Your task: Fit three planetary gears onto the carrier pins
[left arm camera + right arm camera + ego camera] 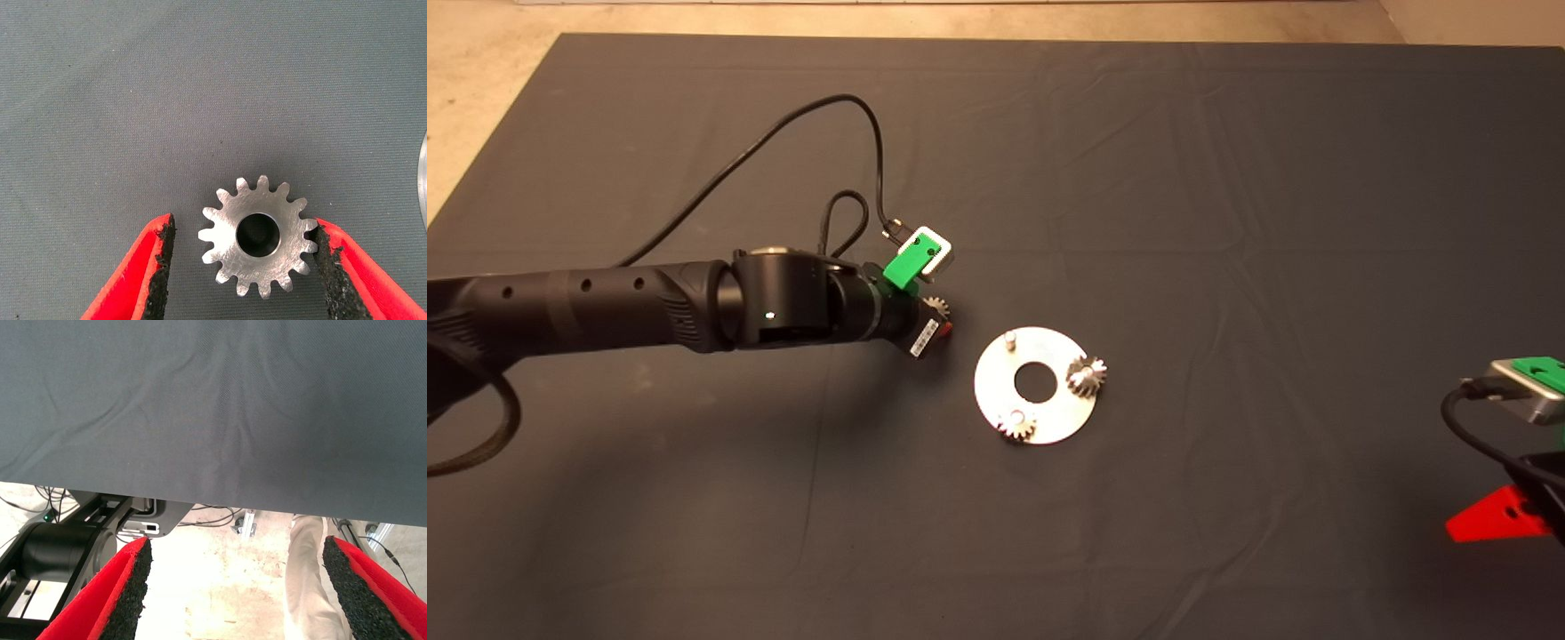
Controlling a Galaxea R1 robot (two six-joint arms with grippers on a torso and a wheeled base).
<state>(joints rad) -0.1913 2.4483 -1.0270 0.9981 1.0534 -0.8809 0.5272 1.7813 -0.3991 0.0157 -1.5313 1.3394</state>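
A shiny round disc (1049, 418) lies at the middle of the mat. Two planetary gears (1087, 374) (1016, 425) sit on its carrier pins, and one pin (1010, 339) stands bare on the disc's upper left side. A third gear (935, 306) lies flat on the mat just left of the disc. My left gripper (940, 318) is down over it. In the left wrist view this gear (259, 236) lies between the open fingers of that gripper (245, 227); one pad (325, 257) touches its teeth and the other pad (162, 257) stands apart. My right gripper (1494, 520) waits open at the lower right edge.
The left arm's cable (783, 133) loops over the mat behind the wrist. The disc's rim (423, 180) shows at the edge of the left wrist view. Past the mat's edge, the right wrist view (237, 545) shows the floor, a robot base (73, 547) and a person's leg (307, 587).
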